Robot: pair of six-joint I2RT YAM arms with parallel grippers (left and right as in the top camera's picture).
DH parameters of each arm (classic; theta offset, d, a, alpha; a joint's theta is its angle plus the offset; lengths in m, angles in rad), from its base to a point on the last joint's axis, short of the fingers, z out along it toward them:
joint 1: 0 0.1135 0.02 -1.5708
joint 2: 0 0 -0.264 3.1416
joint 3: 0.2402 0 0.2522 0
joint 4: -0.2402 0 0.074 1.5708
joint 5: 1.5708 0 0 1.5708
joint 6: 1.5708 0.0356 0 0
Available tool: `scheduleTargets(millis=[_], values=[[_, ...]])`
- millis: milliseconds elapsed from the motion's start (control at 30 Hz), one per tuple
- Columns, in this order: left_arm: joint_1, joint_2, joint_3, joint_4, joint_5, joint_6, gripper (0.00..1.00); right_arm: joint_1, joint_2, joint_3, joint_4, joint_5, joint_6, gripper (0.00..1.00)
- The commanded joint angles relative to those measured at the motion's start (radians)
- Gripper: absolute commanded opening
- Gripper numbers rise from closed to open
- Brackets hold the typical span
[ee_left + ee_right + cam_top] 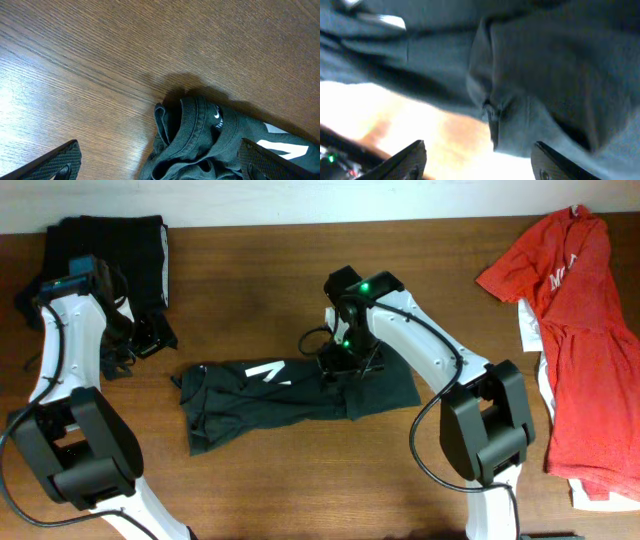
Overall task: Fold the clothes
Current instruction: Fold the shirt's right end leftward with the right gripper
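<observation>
The dark charcoal T-shirt (290,395) lies crumpled lengthwise in the middle of the table, with part of a white letter (268,372) showing. My left gripper (152,338) is open and empty, just left of the shirt. The left wrist view shows the shirt's ribbed collar and label (200,132) between and beyond its open fingers (160,167). My right gripper (340,365) hangs over the shirt's upper middle edge. In the right wrist view its fingers (482,165) are open and a cloth fold (520,90) lies just beyond them, not gripped.
A red T-shirt (580,330) with white lettering lies on a white cloth (528,330) at the right edge. A black folded garment (120,240) with a pale stripe lies at the back left, behind the left arm. The table is brown wood (300,480).
</observation>
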Motion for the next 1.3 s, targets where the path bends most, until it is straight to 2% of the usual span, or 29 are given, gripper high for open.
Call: scheduleTargets(millis=[0,100,167,300,333,433,500,567,600,633,667,733,767,800,833,867,900,933,1000,1067,1167,1200,1233,1267], values=[[-0.001,-0.001,0.008,0.001,0.013,-0.006,0.99,-0.066,-0.055,0.084,-0.050,0.122,-0.020,0.98],[-0.001,-0.001,0.008,0.003,0.014,-0.006,0.99,-0.115,-0.031,0.039,-0.036,0.117,-0.026,0.98],[-0.001,-0.001,0.008,0.005,0.014,-0.006,0.99,-0.104,-0.024,-0.016,0.044,0.058,-0.026,0.97],[-0.001,-0.001,0.008,0.006,0.013,-0.006,0.99,-0.071,0.018,-0.029,0.154,0.005,0.057,0.84],[-0.001,-0.001,0.008,0.006,0.013,-0.006,0.99,-0.060,0.032,-0.029,0.174,0.006,0.065,0.75],[-0.001,-0.001,0.008,0.007,0.013,-0.006,0.99,-0.036,0.038,-0.029,0.315,-0.016,0.177,0.04],[-0.001,-0.001,0.008,0.006,0.014,-0.006,0.99,-0.021,0.038,-0.029,0.386,-0.021,0.209,0.04],[-0.001,-0.001,0.008,0.006,0.014,-0.006,0.99,-0.018,0.037,-0.002,0.410,-0.019,0.175,0.05],[-0.001,-0.001,0.008,0.006,0.014,-0.006,0.99,-0.028,0.037,0.037,0.377,-0.021,0.140,0.34],[-0.001,-0.001,0.008,0.006,0.013,-0.006,0.99,-0.041,0.036,0.088,0.322,-0.023,0.074,0.83],[-0.001,-0.001,0.008,0.006,0.014,-0.006,0.99,-0.052,0.036,0.154,0.229,-0.024,-0.008,0.99],[-0.001,-0.001,0.008,0.006,0.014,-0.006,0.99,-0.080,0.036,0.266,-0.009,0.035,-0.069,0.99],[-0.001,-0.001,0.008,0.006,0.014,-0.006,0.99,-0.091,0.037,0.269,-0.082,0.089,-0.097,1.00],[-0.001,-0.001,0.008,0.006,0.014,-0.006,0.99,-0.095,0.038,0.260,-0.119,0.119,-0.111,0.96],[-0.001,-0.001,0.008,0.006,0.014,-0.006,0.99,-0.094,0.038,0.206,-0.131,0.130,-0.111,0.69],[-0.001,-0.001,0.008,0.006,0.014,-0.006,0.99,-0.085,0.038,0.141,-0.113,0.130,-0.111,0.51],[-0.001,-0.001,0.008,0.006,0.014,-0.006,0.99,-0.073,0.038,0.069,-0.081,0.120,-0.109,0.34],[-0.001,-0.001,0.008,0.006,0.014,-0.006,0.99,-0.056,0.038,-0.034,-0.004,0.058,-0.103,0.23],[-0.001,-0.001,0.008,0.006,0.014,-0.006,0.99,-0.020,0.038,-0.167,0.114,-0.036,-0.102,0.21],[-0.001,-0.001,0.008,0.006,0.014,-0.006,0.99,0.047,0.038,-0.276,0.214,-0.058,-0.029,0.17],[-0.001,-0.001,0.008,0.004,0.014,-0.006,0.99,0.122,0.037,-0.266,0.244,-0.056,-0.011,0.17],[-0.001,-0.001,0.008,0.002,0.014,-0.006,0.99,0.119,0.035,-0.210,0.197,-0.014,-0.011,0.25],[-0.001,-0.001,0.008,0.002,0.014,-0.006,0.99,0.102,0.034,-0.149,0.137,0.051,-0.011,0.37],[-0.001,-0.001,0.008,0.002,0.013,-0.005,0.99,0.062,0.034,-0.053,0.050,0.151,-0.011,0.67]])
